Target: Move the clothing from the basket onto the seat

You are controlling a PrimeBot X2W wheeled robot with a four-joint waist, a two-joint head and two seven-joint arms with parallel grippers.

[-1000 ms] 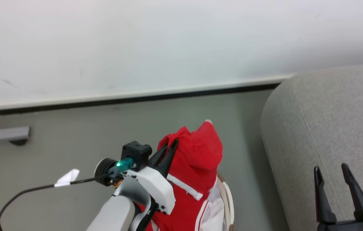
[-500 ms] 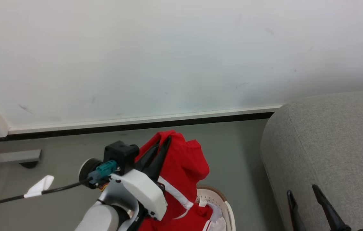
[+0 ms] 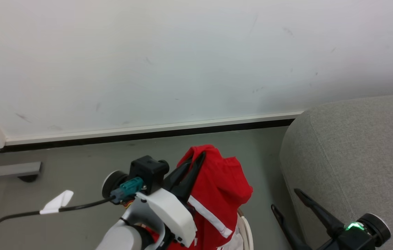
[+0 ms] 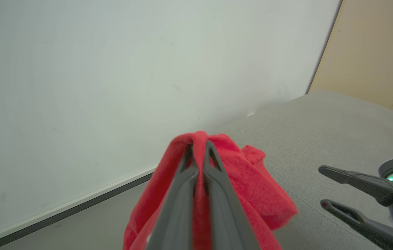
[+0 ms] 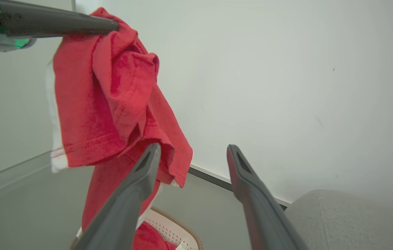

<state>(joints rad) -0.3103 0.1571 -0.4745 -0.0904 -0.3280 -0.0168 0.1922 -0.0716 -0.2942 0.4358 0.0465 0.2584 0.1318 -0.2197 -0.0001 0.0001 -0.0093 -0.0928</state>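
The clothing (image 3: 224, 187), bright red with white stripe trim, hangs in the air from my left gripper (image 3: 199, 154), which is shut on its top fold. In the left wrist view the closed fingers (image 4: 182, 194) pinch the red fabric (image 4: 252, 180). The garment's lower end drops into the basket (image 3: 246, 231), whose cream perforated wall and brown rim (image 5: 179, 232) lie below. My right gripper (image 3: 286, 200) stands open and holds nothing, just right of the clothing, beside the grey seat (image 3: 356, 156). In the right wrist view its left finger (image 5: 137, 180) lies close to the hanging cloth (image 5: 106, 97).
A white wall with a black baseboard (image 3: 182, 133) runs behind. A black cable with a white tag (image 3: 57, 202) trails from my left wrist. A grey bracket (image 3: 12, 169) sits on the floor at far left. A beige panel (image 4: 373, 52) stands beyond the seat.
The head camera has shifted. My left gripper has lifted the clothing higher out of the basket. My right gripper has swung left, its fingers now pointing toward the clothing.
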